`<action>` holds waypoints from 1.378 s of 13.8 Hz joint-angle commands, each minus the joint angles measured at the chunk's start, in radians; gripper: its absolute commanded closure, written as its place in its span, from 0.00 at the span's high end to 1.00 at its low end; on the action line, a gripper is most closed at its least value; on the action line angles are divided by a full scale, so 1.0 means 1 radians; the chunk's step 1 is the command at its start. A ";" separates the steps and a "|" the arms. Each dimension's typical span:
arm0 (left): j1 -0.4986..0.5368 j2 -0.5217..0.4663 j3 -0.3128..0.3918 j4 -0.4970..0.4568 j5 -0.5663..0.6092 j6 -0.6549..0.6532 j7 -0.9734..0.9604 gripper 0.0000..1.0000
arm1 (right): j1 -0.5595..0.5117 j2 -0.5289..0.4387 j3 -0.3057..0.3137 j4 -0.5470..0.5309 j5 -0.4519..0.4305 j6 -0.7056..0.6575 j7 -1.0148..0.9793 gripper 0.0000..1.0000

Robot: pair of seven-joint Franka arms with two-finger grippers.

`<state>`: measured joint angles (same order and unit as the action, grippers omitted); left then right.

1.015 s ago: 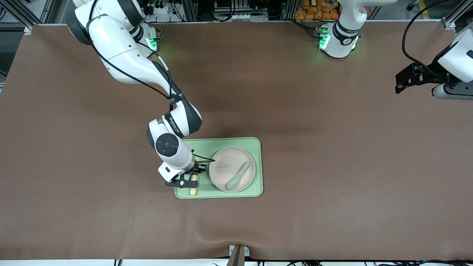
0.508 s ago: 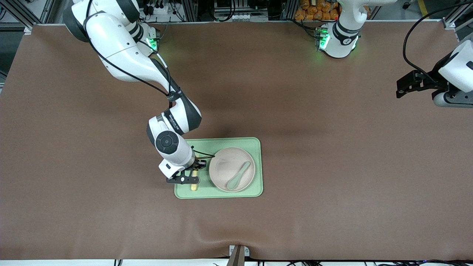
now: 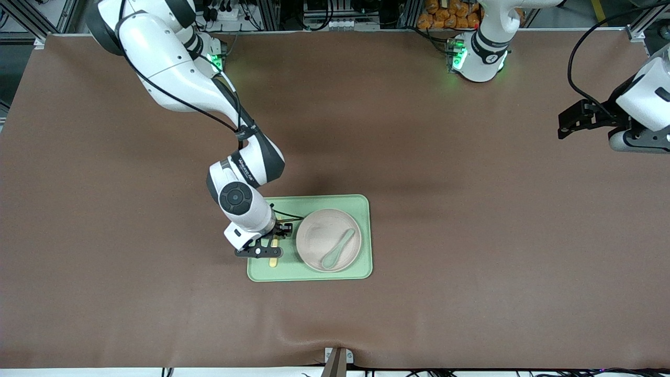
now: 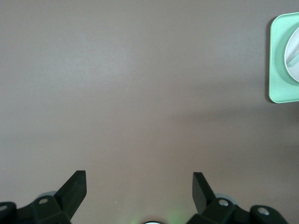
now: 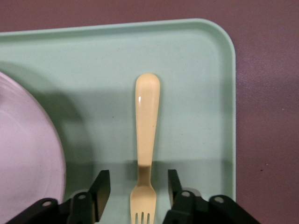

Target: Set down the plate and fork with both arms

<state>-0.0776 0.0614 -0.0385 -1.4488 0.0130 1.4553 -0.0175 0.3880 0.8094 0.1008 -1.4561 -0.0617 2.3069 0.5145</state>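
fork (image 5: 146,140) on tray (image 5: 196,70), right end effector (image 5: 138,187) above

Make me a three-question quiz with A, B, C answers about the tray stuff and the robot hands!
1. Where is the teal-green spoon?
A. on the round off-white plate
B. on the brown table
C. in a gripper

2. What colour is the small plastic fork?
A. red
B. pale yellow
C. blue

3. How are the right gripper's fingers?
A. open, either side of the fork
C. shut on the spoon
B. holding the plate

Answers: 1 A, it lies inside the plate; 2 B, yellow on the light green rectangular tray; 3 A, gaps show beside the fork.
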 commanded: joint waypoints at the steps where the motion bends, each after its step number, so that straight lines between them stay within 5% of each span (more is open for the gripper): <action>1: 0.009 0.020 0.000 0.010 -0.036 0.002 0.004 1.00 | -0.017 -0.042 0.013 -0.014 -0.009 -0.007 -0.011 0.94; 3: 0.012 0.023 0.002 0.010 -0.034 0.002 0.004 1.00 | -0.029 -0.068 0.008 -0.010 -0.009 -0.026 -0.014 1.00; 17: 0.010 0.023 0.000 0.010 -0.027 0.002 0.002 1.00 | -0.248 -0.312 0.020 -0.009 -0.012 -0.333 -0.163 1.00; 19: 0.010 0.023 0.002 0.010 -0.027 0.002 0.002 1.00 | -0.343 -0.354 0.112 -0.009 -0.015 -0.398 -0.185 1.00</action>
<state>-0.0737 0.0857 -0.0356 -1.4473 -0.0040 1.4563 -0.0179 0.1431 0.5135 0.1179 -1.4409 -0.0624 1.9583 0.3518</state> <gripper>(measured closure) 0.000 0.000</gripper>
